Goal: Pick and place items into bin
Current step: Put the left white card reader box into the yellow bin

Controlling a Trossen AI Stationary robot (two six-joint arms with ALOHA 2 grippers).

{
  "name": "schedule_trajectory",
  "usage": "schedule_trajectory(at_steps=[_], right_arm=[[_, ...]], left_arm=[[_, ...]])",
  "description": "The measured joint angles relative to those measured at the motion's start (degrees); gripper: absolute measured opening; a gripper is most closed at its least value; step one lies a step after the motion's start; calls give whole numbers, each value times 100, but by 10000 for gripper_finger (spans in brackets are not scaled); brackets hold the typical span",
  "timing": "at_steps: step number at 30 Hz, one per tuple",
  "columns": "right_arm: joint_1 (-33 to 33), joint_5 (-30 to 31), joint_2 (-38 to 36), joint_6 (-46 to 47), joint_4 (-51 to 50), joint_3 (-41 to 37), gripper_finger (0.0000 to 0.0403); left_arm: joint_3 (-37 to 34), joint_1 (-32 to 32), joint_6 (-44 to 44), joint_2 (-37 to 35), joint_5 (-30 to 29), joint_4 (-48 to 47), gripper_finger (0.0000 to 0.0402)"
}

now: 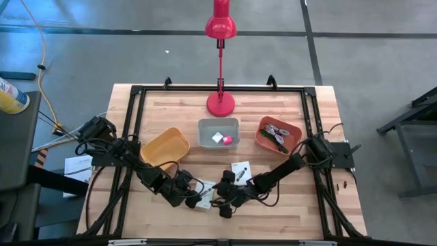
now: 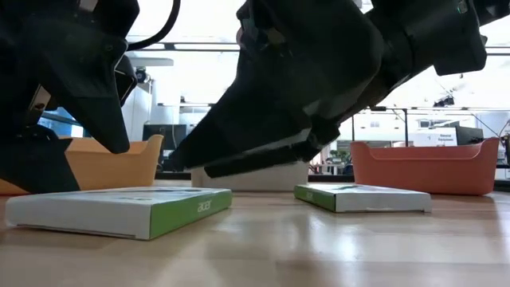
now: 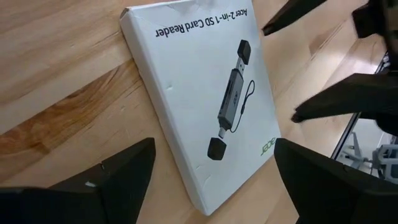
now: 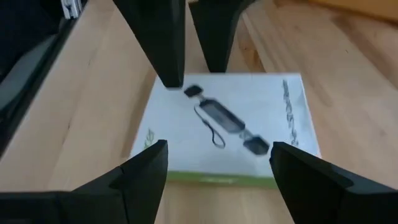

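A white card-reader box with black print (image 1: 206, 190) lies flat on the table near its near edge. It fills the left wrist view (image 3: 199, 93) and the right wrist view (image 4: 230, 130). My left gripper (image 1: 196, 199) (image 3: 212, 146) is open just above the box on its left side. My right gripper (image 1: 222, 201) (image 4: 217, 146) is open on the box's right side and faces the left one. A second white box (image 1: 240, 169) (image 2: 362, 197) lies farther back on the wood. A pink cube (image 1: 227, 140) and a white cube (image 1: 217, 137) sit in the grey bin (image 1: 218, 123).
A yellow bin (image 1: 164, 147) stands left of the grey one. An orange bin (image 1: 263, 140) to the right holds a green stick (image 1: 280, 140) and silvery bits. A red lamp (image 1: 220, 102) stands at the far edge. In the low view the near box (image 2: 119, 209) lies under the dark fingers.
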Motion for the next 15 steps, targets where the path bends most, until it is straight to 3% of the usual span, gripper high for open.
schedule_trajectory(at_steps=[15], right_arm=[[208,338,317,240,-70,155,270]], left_arm=[[-7,4,-44,9,-144,84,319]])
